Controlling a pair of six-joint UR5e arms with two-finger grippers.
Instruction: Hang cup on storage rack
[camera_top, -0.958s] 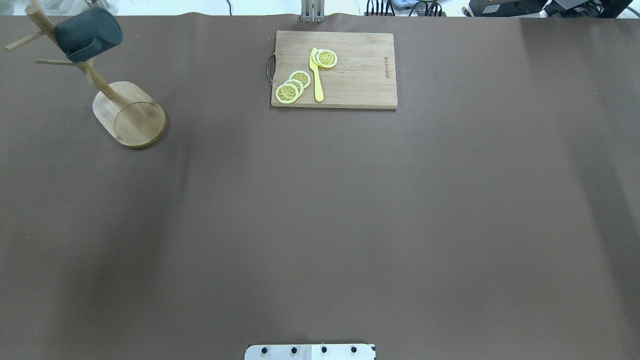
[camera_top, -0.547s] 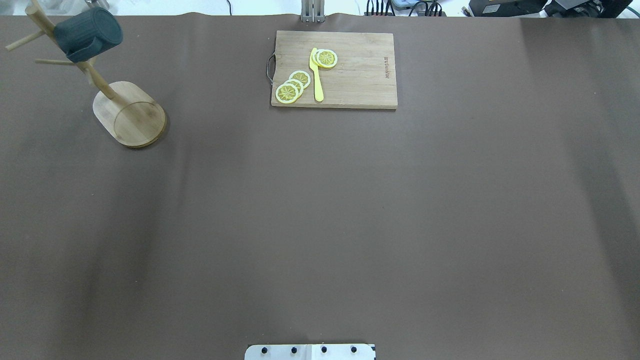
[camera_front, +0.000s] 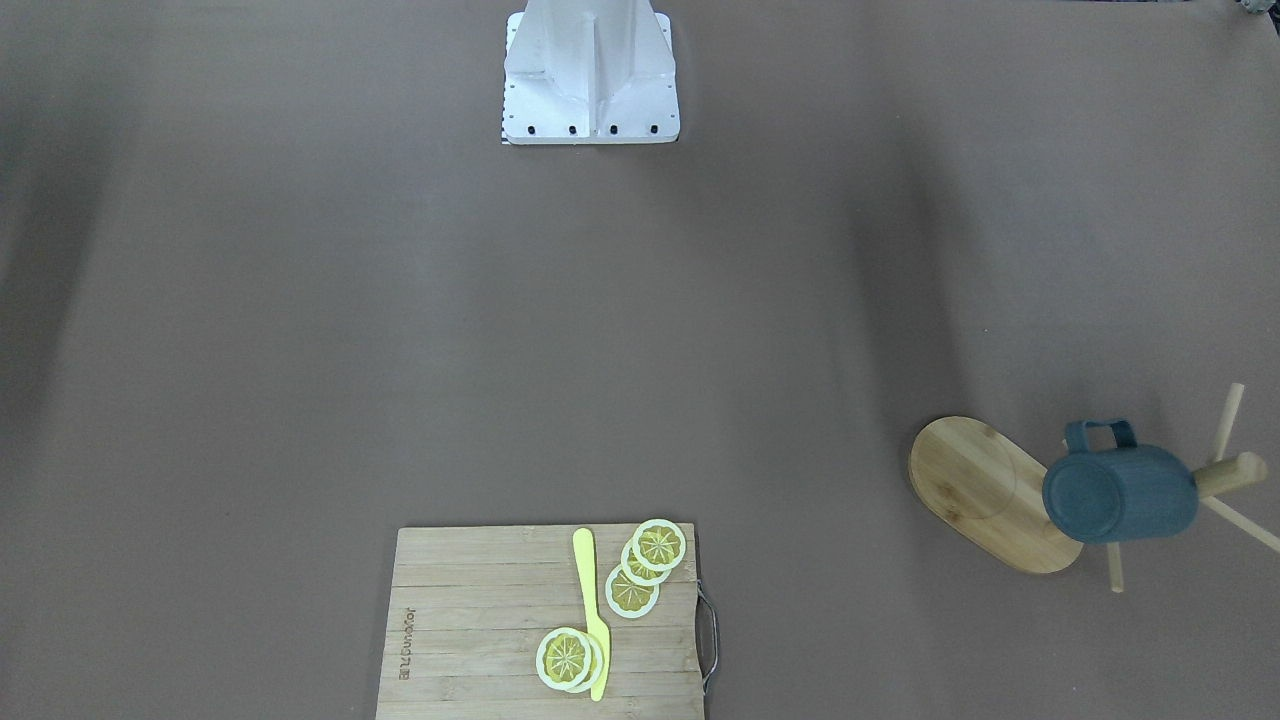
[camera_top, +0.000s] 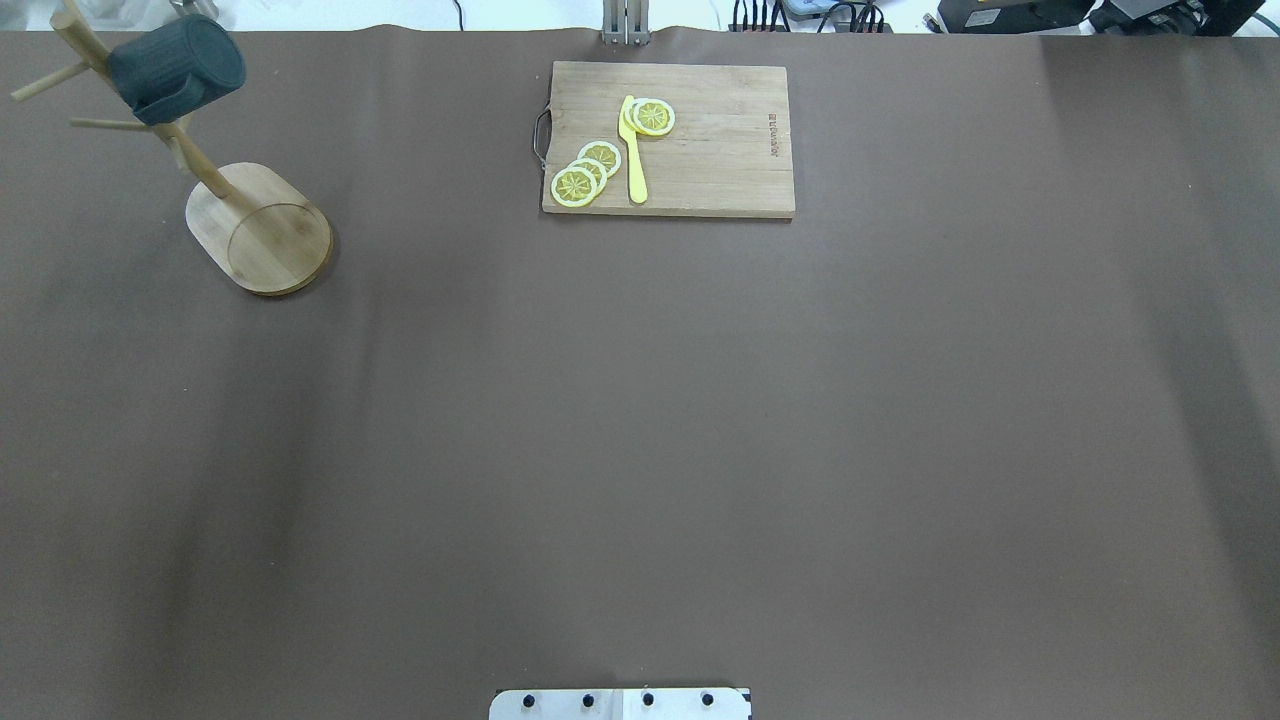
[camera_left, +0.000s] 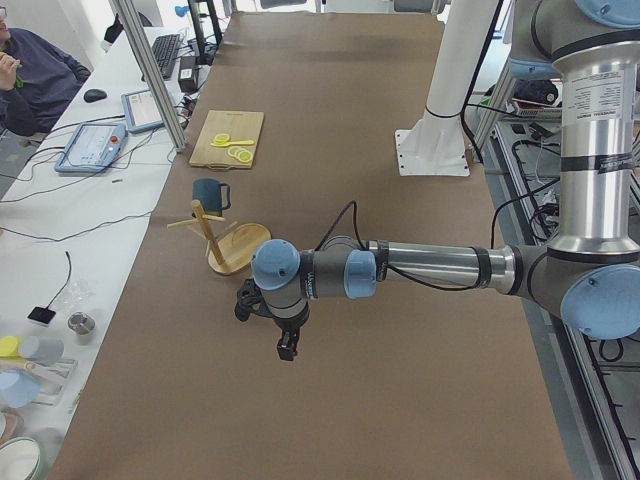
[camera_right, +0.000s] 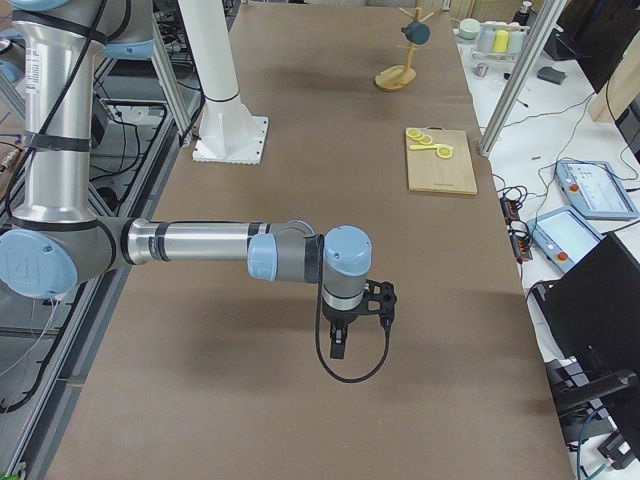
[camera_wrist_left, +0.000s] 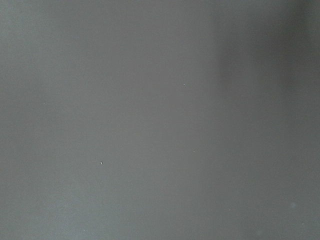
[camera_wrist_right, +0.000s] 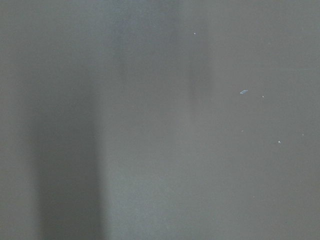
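Already up: cup (camera_top: 175, 68) hangs on the rack (camera_top: 260, 235), high by the top of the post, clear of the table (camera_top: 640, 420). It lies on its side, its flat bottom turned toward the rack's oval foot in the front-facing view. The handle (camera_front: 1100, 435) sticks out sideways. Which peg bears it I cannot make out. Three thin pegs stand bare around it.

Rack stands at the far-left corner of the table, foot flat on the brown cover.

Board (camera_top: 668, 138) lies at the far edge, about the middle, well apart from the rack. On it are lemon slices (camera_top: 585, 172) in two small heaps and a yellow knife (camera_top: 632, 150) between them, its blade touching the heap of slices nearer the far edge.

Left gripper (camera_left: 286, 350) hangs over the left end of the table, fingers pointing down, nothing between them that I can see. It is well apart from the rack. Seen only from the side, so wide or narrow I cannot tell.

Right gripper (camera_right: 338, 347) hangs over the right end, fingers down, also seen only from the side; how it stands I cannot tell.

Both wrist views give blurred brown cover with a few pale specks.
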